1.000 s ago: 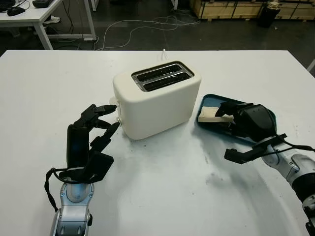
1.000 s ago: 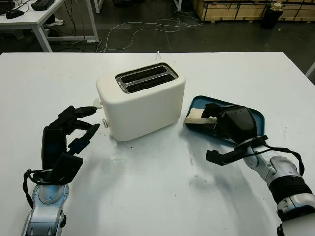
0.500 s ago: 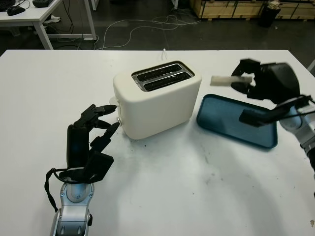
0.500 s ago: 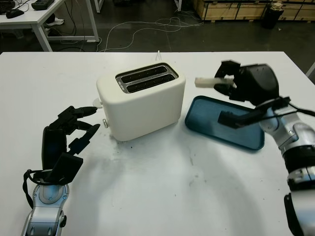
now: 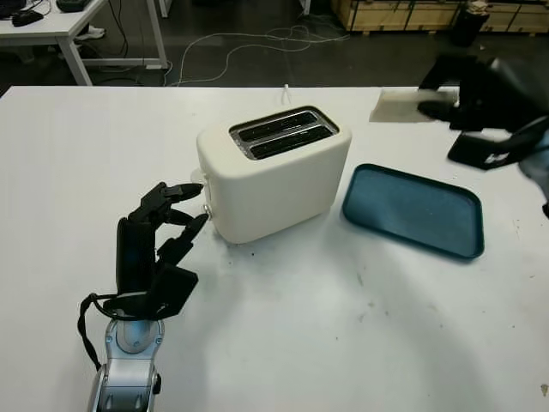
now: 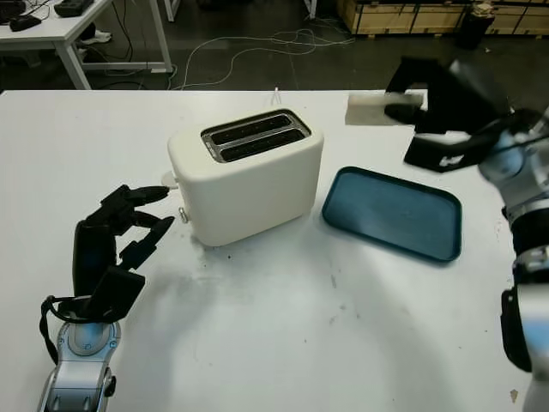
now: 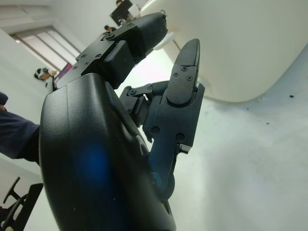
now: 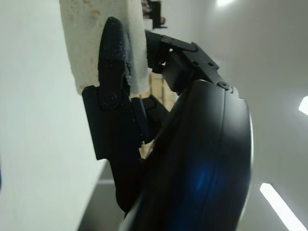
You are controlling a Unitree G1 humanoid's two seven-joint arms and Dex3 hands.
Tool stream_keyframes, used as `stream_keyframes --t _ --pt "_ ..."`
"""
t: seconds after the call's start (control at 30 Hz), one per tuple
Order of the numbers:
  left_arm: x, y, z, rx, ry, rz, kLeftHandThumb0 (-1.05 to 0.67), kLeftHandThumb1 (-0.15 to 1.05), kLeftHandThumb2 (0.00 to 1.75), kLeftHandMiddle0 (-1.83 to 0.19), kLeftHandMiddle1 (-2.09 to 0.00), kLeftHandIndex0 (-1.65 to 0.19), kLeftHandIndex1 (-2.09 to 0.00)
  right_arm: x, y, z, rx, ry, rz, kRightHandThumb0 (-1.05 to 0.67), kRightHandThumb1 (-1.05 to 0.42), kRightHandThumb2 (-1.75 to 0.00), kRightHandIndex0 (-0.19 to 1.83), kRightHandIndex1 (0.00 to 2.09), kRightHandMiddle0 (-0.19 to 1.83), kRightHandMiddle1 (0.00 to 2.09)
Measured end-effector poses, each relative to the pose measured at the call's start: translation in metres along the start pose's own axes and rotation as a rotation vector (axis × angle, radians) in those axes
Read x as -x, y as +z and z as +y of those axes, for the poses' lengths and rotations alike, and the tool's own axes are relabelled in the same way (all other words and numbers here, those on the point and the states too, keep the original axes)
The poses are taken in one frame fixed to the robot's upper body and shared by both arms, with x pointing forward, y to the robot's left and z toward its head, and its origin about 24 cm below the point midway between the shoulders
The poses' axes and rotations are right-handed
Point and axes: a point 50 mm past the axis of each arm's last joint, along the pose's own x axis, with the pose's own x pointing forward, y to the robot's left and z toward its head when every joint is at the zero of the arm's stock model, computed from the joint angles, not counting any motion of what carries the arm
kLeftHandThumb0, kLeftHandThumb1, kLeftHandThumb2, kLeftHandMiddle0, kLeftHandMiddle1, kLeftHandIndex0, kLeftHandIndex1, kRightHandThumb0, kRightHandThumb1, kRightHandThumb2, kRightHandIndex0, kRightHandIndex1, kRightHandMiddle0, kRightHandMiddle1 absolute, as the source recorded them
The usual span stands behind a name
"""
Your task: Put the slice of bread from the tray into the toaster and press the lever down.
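So starting on the left, the left hand [image 5: 159,236] is up off the white bench [image 5: 283,335], palm side facing the toaster [image 5: 273,172], holding nothing and open. Its fingertips [image 5: 190,187] are right next to the toaster's end face, near the little lever [image 5: 207,209] down low on that side; from the left wrist view I honestly can't say if they're touching the shell or just beside it.

The toaster itself is cream coloured, sitting about mid bench and turned at a bit of an angle, both slots [image 5: 281,133] showing on top with nothing in them. A white cord [image 5: 284,89] comes off its back toward the far edge of the bench.

To the right of the toaster, just beside it, is the blue tray [image 5: 413,209], lying flat on the bench.

Further right and up in the air is the right hand [image 6: 450,107], well above the bench, over the far side of the tray. Its fingers [image 8: 113,57] are clamped on the slice of bread [image 6: 375,109], which pokes out from the hand toward the toaster, roughly level, higher than the slots and off to the right of them, not over them yet
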Motion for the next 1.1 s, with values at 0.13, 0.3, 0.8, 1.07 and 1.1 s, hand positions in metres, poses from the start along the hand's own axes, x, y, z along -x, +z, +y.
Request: stream_keyframes --t 0.13,0.3,0.8,1.07,1.1 --pt "0.000 0.000 0.000 0.000 0.001 0.001 -0.24 0.92 0.16 -0.57 -1.29 -0.63 -0.64 -0.015 0.018 -0.029 -0.126 0.042 -0.071 -0.60 -0.92 -0.23 0.97 1.75 0.81 1.74" --pt "0.000 0.000 0.000 0.000 0.001 0.002 -0.24 0.92 0.17 -0.57 -1.30 -0.63 -0.64 -0.036 0.043 -0.047 -0.163 0.081 -0.119 -0.48 -0.92 -0.19 1.00 1.75 0.83 1.74" --pt "0.000 -0.001 0.001 -0.001 0.015 0.005 -0.24 0.92 0.16 -0.58 -1.30 -0.64 -0.64 -0.078 0.096 0.002 -0.267 0.422 -0.175 -0.54 -0.92 -0.24 1.05 1.75 0.89 1.75" --pt "0.000 -0.001 0.001 -0.001 0.015 0.006 -0.25 0.92 0.17 -0.58 -1.30 -0.63 -0.64 -0.088 0.113 0.033 -0.173 0.536 -0.152 -0.51 -0.92 -0.25 1.11 1.75 0.94 1.75" --pt "0.000 -0.001 0.001 -0.001 0.016 0.005 -0.25 0.92 0.17 -0.58 -1.30 -0.64 -0.64 -0.089 0.115 0.036 -0.155 0.544 -0.150 -0.51 -0.92 -0.25 1.11 1.75 0.94 1.75"
